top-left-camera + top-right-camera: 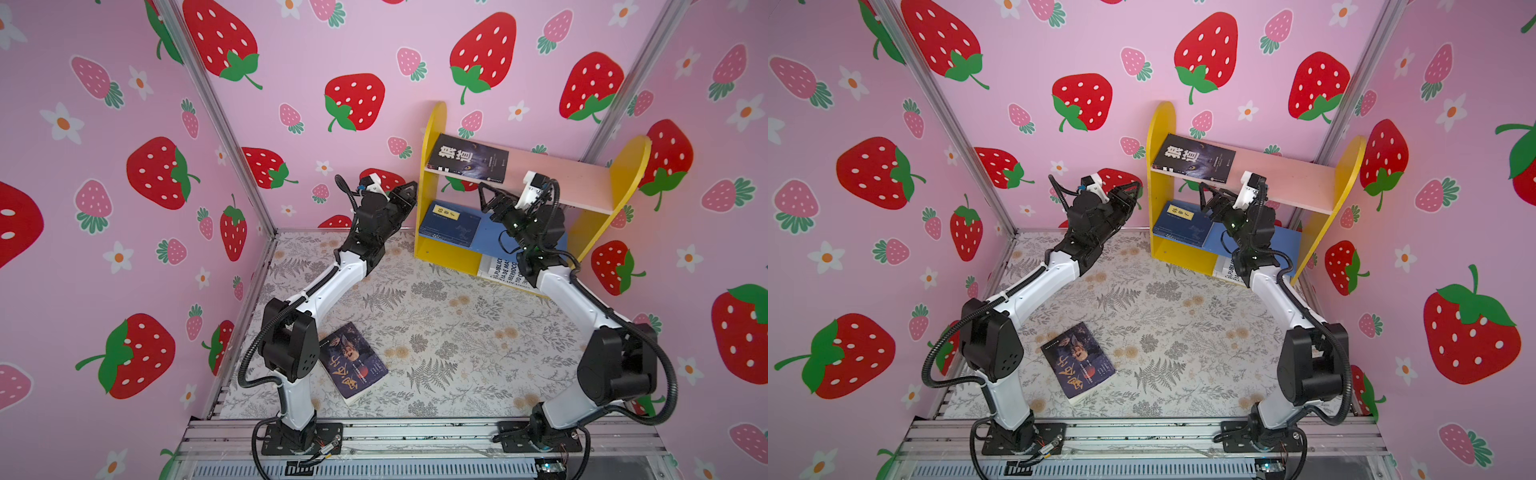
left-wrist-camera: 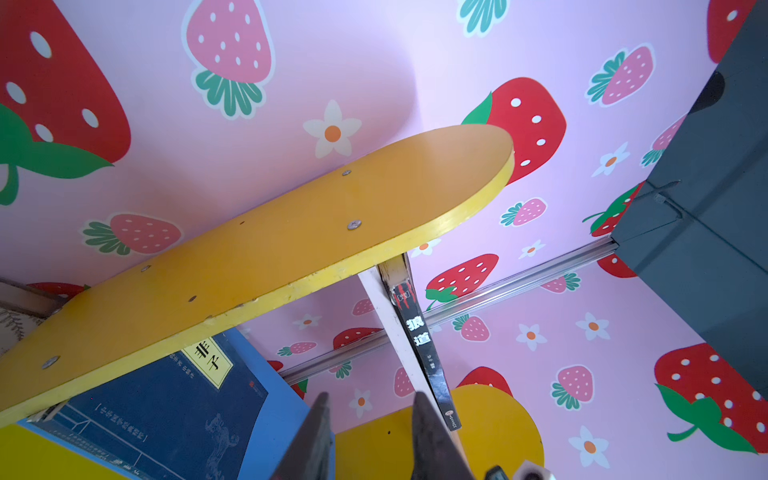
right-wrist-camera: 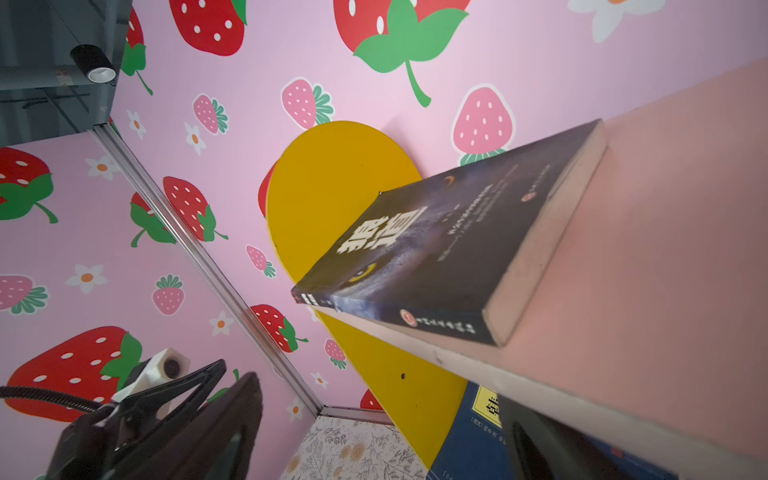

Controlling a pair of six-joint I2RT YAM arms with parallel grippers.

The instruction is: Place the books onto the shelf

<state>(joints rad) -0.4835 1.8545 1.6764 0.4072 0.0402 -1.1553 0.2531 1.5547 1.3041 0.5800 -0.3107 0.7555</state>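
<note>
The shelf (image 1: 582,174) stands at the back right, with yellow side panels, a pink upper board and a blue lower board. A dark book with white characters (image 1: 467,158) lies flat at the left end of the pink board, and shows close in the right wrist view (image 3: 449,249). A navy book with a yellow label (image 1: 449,224) lies on the blue board. Under that board a white book (image 1: 500,266) is half hidden by my right arm. Another dark book (image 1: 353,361) lies on the table near my left arm's base. My left gripper (image 1: 410,188) hangs open and empty just outside the shelf's left panel (image 2: 291,249). My right gripper (image 1: 484,197) stands wide open and empty in front of the shelf, between the boards.
Pink strawberry walls close in the table on three sides, with metal corner posts (image 1: 216,116). The table has a grey fern-print cover (image 1: 436,332). A metal rail (image 1: 415,436) carrying both arm bases runs along the front edge.
</note>
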